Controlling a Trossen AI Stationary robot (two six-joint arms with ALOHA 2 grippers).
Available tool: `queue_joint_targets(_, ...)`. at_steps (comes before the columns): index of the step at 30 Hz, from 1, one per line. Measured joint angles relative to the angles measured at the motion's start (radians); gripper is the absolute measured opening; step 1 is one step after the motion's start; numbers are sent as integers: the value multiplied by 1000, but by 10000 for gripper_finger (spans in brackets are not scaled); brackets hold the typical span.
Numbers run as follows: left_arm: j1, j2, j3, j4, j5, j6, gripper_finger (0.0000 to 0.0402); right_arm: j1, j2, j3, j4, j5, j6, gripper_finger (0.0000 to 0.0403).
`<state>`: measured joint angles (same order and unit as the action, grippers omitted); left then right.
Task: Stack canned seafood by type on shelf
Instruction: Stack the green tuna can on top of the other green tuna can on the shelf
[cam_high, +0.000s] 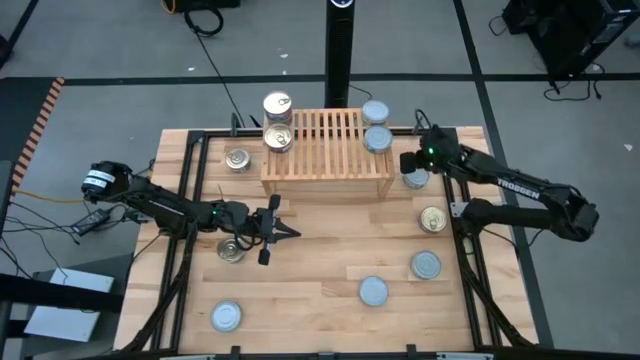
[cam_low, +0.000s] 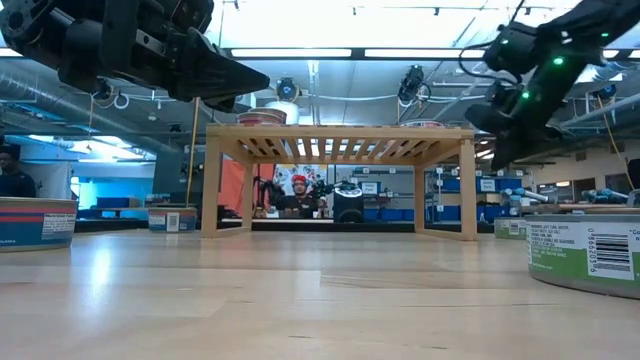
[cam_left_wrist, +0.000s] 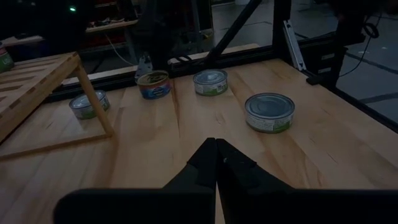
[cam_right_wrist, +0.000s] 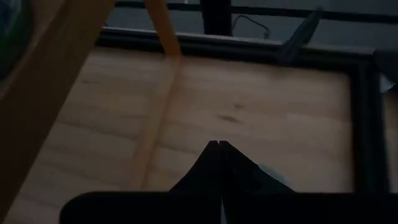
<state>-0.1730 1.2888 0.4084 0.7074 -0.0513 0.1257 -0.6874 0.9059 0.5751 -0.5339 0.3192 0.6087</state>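
Left tool (cam_high: 288, 232) pinched closed, empty, hovering over open bench (cam_high: 320, 260) centre. Right tool (cam_high: 405, 160) closed, empty, crowding shelf (cam_high: 326, 150) right edge, tin (cam_high: 415, 179) just beside.

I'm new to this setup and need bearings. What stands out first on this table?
A low slatted shelf stands at the table's far middle, tins stacked at both its far corners. More tins lie scattered around. Both grippers are shut and empty: left gripper before the shelf, right gripper beside it.
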Motion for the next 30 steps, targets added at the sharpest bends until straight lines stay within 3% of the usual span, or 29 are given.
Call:
queue_joint_targets(7,0,0,0,0,0,0,8,92,-160,-140,-1,106,179,1)
queue_joint_targets(12,0,0,0,0,0,0,8,156,-218,-218,-9,118,282,0)
queue_joint_targets(21,0,0,0,0,0,0,8,323,-196,-245,-49,131,338,0)
queue_joint_targets(30,0,0,0,0,0,0,8,350,-98,-299,-51,191,385,0)
